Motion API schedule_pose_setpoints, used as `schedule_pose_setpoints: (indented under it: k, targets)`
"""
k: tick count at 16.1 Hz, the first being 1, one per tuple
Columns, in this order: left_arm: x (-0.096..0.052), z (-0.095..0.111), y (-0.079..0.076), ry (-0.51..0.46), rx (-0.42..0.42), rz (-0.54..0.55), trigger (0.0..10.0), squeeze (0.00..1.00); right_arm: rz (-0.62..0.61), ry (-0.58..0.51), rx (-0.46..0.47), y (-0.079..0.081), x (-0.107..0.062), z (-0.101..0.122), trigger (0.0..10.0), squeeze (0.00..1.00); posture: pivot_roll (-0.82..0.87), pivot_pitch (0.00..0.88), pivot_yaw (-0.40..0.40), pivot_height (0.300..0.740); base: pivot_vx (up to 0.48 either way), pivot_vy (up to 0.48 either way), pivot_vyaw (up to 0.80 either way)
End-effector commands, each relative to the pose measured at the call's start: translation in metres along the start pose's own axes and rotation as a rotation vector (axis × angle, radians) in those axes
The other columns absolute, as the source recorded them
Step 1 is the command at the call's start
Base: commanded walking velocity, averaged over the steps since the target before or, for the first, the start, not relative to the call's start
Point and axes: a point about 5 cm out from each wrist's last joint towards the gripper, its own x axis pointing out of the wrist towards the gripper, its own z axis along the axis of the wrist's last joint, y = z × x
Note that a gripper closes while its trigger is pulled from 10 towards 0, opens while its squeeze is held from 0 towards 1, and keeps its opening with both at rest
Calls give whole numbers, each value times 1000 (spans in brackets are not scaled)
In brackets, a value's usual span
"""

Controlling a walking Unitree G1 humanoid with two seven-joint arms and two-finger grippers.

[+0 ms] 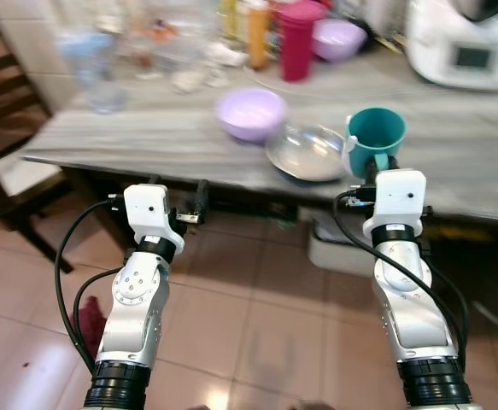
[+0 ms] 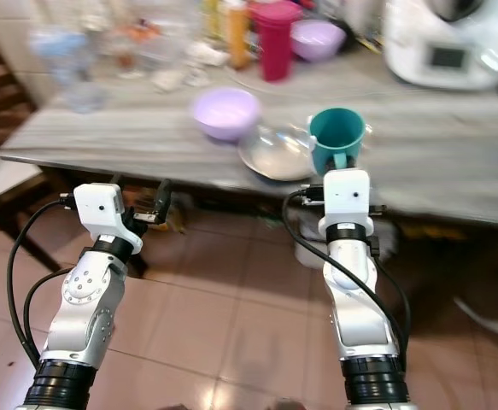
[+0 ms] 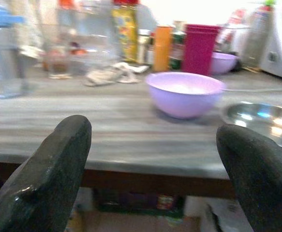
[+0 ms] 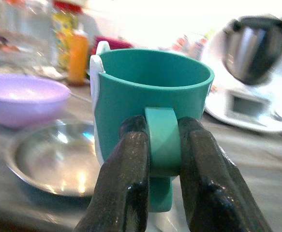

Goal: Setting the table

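My right gripper [image 4: 162,145] is shut on the handle of a teal mug [image 1: 377,138], held upright just above the table's near edge, beside a shiny metal plate [image 1: 307,152]. A lilac bowl [image 1: 250,113] sits left of that plate. My left gripper [image 1: 178,205] stands open above and in front of the table's edge, its fingers [image 3: 58,159] wide apart with nothing between them, facing the lilac bowl [image 3: 184,93].
The grey wooden table [image 1: 146,137] carries bottles, a magenta tumbler [image 1: 298,38], a second lilac bowl [image 1: 338,38], clear glasses [image 1: 95,64] and a white kitchen machine [image 1: 466,43] along the back. A dark chair [image 1: 9,162] stands left. A white bin [image 1: 338,248] sits under the table.
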Motion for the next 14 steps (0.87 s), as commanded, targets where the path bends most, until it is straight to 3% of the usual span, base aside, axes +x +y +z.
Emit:
schedule_pose_setpoints:
  k: [1, 7, 14]
  targets:
    - [-2, 0, 10, 10, 18, 24, 10000, 0, 13, -33, 10, 7, 1, 8, 10000, 0, -113, 121, 59, 740, 431, 0, 0]
    - [-3, 1, 8, 2, 12, 8, 10000, 0, -20, -47, 0, 4, 5, 12, 10000, 0, -110, 116, 55, 740, 369, 0, -536]
    - [-9, 0, 5, 12, 25, -34, 10000, 0, -35, -54, -15, 1, 6, 13, 10000, 0, -121, 123, 51, 740, 0, 0, -62]
